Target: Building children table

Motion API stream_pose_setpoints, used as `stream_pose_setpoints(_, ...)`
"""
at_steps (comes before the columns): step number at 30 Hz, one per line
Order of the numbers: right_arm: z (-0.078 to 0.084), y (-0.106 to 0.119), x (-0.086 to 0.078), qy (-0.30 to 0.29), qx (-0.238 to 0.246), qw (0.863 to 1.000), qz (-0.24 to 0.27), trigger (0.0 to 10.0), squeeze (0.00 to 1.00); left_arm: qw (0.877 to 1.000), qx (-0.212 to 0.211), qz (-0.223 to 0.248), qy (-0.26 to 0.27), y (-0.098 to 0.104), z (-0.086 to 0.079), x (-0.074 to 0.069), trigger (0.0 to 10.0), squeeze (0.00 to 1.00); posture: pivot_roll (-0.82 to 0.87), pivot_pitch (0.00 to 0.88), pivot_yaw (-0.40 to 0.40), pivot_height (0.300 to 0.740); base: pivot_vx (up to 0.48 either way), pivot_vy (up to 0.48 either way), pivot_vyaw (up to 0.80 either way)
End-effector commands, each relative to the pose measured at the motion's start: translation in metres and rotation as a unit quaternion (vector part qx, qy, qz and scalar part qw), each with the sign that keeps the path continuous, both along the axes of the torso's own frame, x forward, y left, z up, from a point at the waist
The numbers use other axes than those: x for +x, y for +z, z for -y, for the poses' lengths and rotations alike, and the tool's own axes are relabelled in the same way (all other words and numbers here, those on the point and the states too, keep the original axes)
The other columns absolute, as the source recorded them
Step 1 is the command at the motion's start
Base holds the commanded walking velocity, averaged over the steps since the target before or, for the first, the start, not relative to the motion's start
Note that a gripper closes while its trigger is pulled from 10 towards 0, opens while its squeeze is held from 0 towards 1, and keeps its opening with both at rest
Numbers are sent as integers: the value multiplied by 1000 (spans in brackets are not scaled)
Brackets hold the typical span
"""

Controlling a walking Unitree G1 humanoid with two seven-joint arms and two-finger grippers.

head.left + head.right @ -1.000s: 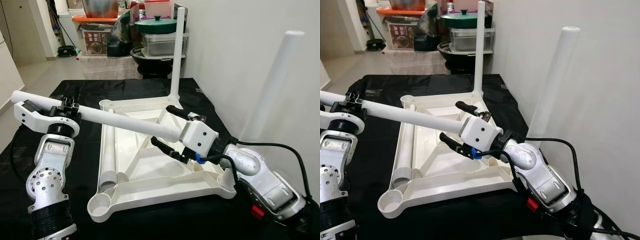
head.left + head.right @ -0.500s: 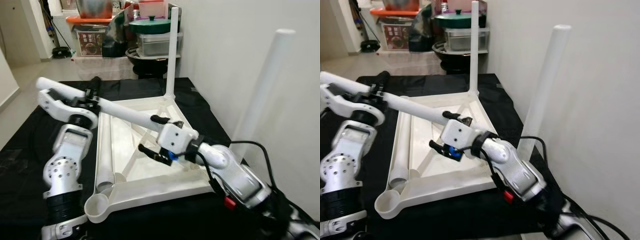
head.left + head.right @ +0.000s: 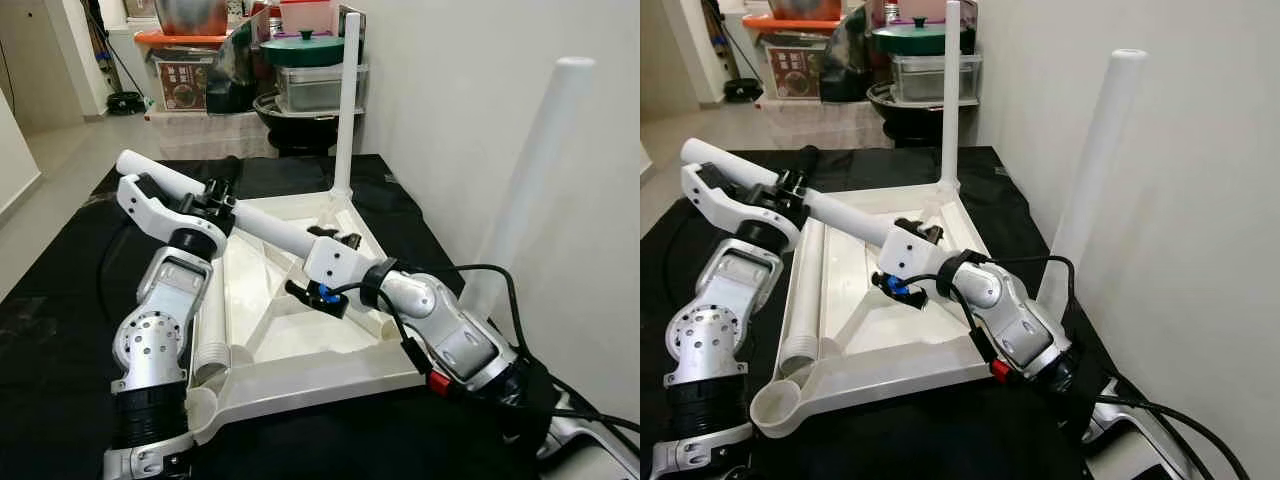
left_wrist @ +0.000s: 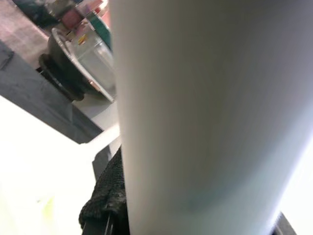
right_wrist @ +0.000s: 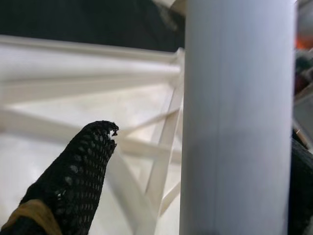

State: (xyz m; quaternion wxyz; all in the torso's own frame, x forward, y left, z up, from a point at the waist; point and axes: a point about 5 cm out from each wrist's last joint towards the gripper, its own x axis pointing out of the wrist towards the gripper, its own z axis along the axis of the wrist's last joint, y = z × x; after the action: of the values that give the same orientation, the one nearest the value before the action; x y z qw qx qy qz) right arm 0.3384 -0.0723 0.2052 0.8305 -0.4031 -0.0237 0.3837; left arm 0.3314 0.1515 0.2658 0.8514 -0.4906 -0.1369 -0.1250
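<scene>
Leg tube, white plastic, is held slantwise above the upturned tabletop, which lies on the black cloth over the work table. Left tool pinches the tube near its upper end; in the left wrist view the tube sits tight against a mesh-covered finger. Right tool is lower down the same tube, fingers spread around it: one finger stands clear of the tube in the right wrist view, so it guides more than it clamps. Tube looks hollow, light and stiff, with a smooth surface likely to slip or roll in a loose pinch. Best hold is probably as now, one tool high and one low, to steer the lower end into a socket. Two legs already stand upright: a thin one at the far corner, a thicker one by the wall. Another tube lies along the tabletop's left edge, beside an open corner socket. Tabletop looks rigid, ribbed and broad, unlikely to shift easily.
</scene>
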Motion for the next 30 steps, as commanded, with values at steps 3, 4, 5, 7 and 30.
stream_pose_setpoints(3,-3,-15,3,-19,18,998,-61,7412,0,999,-10,27,-15,11,7,-2,0,0,40,0,-13,740,0,0,0)
stream_pose_setpoints(4,-5,-12,3,-19,31,998,-60,9608,0,1000,-11,25,-16,10,8,-2,0,0,40,0,-13,740,0,0,0)
stream_pose_setpoints(5,-7,-9,4,-18,40,997,-57,10000,0,1000,-13,23,-17,8,10,-2,0,0,36,0,-11,740,0,0,0)
stream_pose_setpoints(7,-8,-7,4,-17,43,997,-54,10000,0,1000,-14,21,-18,8,10,-2,0,0,36,0,-11,740,0,0,0)
stream_pose_setpoints(30,-60,-12,4,75,-85,993,28,10000,0,997,-36,-18,-60,-3,33,5,0,0,36,0,-32,740,0,0,0)
